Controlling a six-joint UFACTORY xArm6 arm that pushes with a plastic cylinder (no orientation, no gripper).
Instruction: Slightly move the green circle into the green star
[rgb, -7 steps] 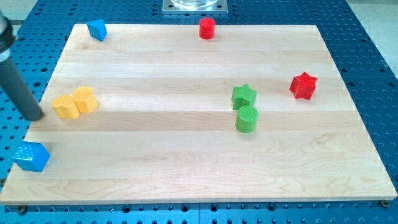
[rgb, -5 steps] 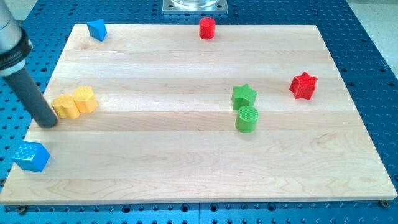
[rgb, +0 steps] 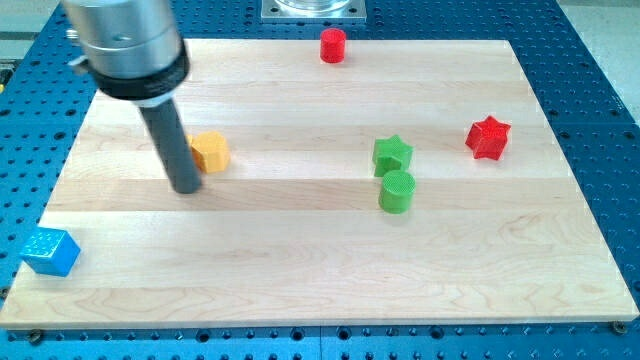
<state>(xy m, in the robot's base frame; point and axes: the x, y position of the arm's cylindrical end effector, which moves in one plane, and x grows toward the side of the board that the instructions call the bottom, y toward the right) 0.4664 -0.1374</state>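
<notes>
The green circle (rgb: 397, 191), a short cylinder, stands just below the green star (rgb: 392, 155) right of the board's middle; the two look to be touching or nearly so. My tip (rgb: 187, 187) is on the board at the view's left, far left of both green blocks. It stands just left of and below a yellow block (rgb: 211, 151), close to or touching it. The rod and its grey mount rise toward the view's top left and hide part of the board there.
A red cylinder (rgb: 333, 45) sits at the top edge. A red star (rgb: 488, 137) sits at the right. A blue cube (rgb: 50, 251) sits at the bottom-left corner. The wooden board (rgb: 320, 280) lies on a blue perforated table.
My tip has swept right from the board's left edge to beside the yellow blocks. Only one yellow block now shows, farther right. The blue block at top left is now hidden. The green blocks have not moved.
</notes>
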